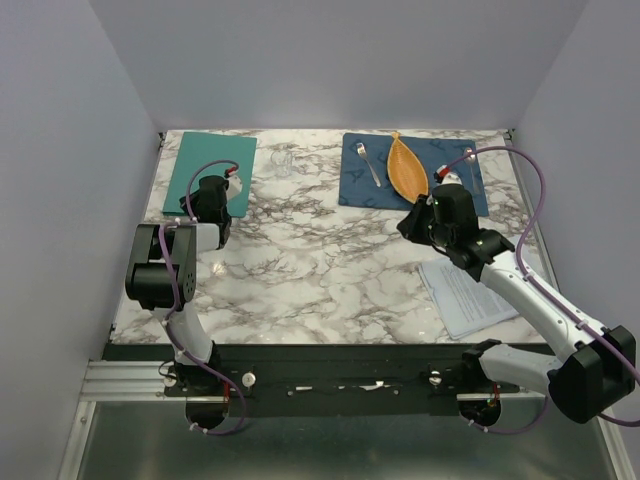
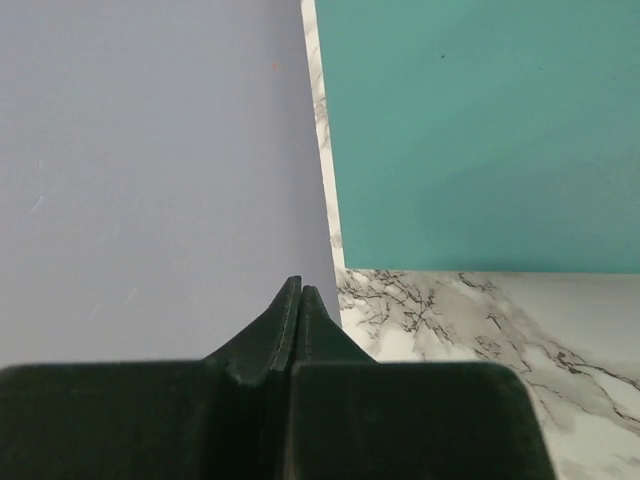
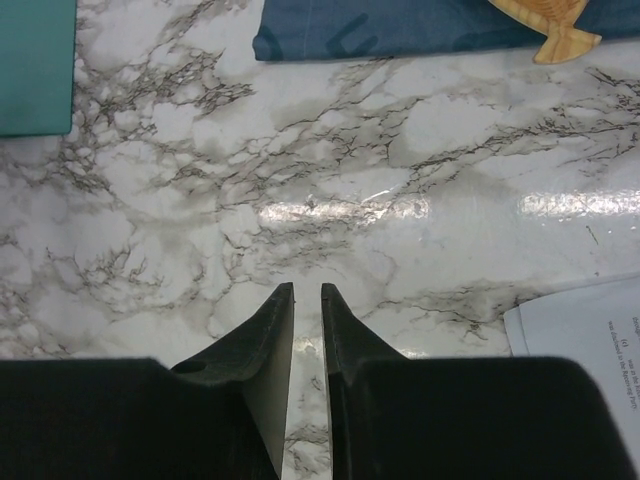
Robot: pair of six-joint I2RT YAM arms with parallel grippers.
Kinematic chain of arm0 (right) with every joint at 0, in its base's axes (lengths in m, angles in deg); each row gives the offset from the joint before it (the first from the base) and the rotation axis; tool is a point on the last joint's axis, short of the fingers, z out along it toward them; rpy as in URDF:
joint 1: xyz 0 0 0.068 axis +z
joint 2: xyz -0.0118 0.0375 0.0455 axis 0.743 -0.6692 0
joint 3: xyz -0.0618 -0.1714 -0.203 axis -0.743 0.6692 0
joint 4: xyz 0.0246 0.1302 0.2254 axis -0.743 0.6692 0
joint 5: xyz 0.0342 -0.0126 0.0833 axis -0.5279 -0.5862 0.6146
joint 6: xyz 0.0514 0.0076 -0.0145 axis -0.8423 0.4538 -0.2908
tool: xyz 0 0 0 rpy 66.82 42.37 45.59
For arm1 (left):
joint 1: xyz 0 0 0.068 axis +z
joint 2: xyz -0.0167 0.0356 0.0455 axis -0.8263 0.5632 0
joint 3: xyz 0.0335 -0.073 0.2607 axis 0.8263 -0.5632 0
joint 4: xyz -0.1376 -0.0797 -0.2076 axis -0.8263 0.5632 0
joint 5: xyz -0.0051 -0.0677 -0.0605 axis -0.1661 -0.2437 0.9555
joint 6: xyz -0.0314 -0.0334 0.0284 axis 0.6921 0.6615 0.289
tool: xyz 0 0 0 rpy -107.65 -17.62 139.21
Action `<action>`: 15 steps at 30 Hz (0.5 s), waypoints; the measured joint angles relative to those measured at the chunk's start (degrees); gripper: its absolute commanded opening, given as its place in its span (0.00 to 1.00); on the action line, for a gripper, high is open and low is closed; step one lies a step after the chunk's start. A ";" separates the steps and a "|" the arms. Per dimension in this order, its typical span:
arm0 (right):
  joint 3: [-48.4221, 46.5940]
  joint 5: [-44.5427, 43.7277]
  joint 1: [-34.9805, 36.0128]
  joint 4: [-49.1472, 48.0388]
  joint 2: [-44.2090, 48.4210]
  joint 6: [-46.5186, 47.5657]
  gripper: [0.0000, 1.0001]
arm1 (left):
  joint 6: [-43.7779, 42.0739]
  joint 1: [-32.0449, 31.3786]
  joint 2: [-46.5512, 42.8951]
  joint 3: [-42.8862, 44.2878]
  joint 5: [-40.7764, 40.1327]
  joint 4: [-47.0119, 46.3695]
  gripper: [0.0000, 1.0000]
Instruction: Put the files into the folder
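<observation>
The teal folder lies closed and flat at the table's far left corner; the left wrist view shows its cover. My left gripper hovers at the folder's near edge, shut, its fingertips pressed together with nothing between them. The files, white printed sheets, lie at the near right; one corner shows in the right wrist view. My right gripper hangs over bare marble left of the files. Its fingers stand a narrow gap apart, empty.
A dark blue placemat at the far right carries a wooden leaf-shaped dish, a spoon and other cutlery. A small clear glass stands beside the folder. Walls close in on the left, back and right.
</observation>
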 measured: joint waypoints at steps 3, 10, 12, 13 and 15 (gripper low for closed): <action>0.22 0.02 0.00 -0.42 0.00 -0.02 0.23 | 2.16 0.00 -0.50 0.02 -0.22 2.91 0.02; 0.94 0.33 0.04 -1.27 0.11 -0.09 0.42 | 3.56 -0.02 -2.43 -1.97 -0.57 4.02 0.90; 1.31 0.33 0.09 -1.44 0.37 -0.09 0.42 | 1.51 0.00 -2.34 -4.87 -0.81 0.42 0.99; 1.42 0.33 0.09 -1.46 0.48 -0.09 0.42 | -0.20 0.00 -2.16 -6.67 -0.87 -1.81 0.99; 1.51 0.35 0.09 -1.60 0.52 -0.11 0.42 | -3.32 0.02 -1.29 -9.84 -0.83 -6.54 0.99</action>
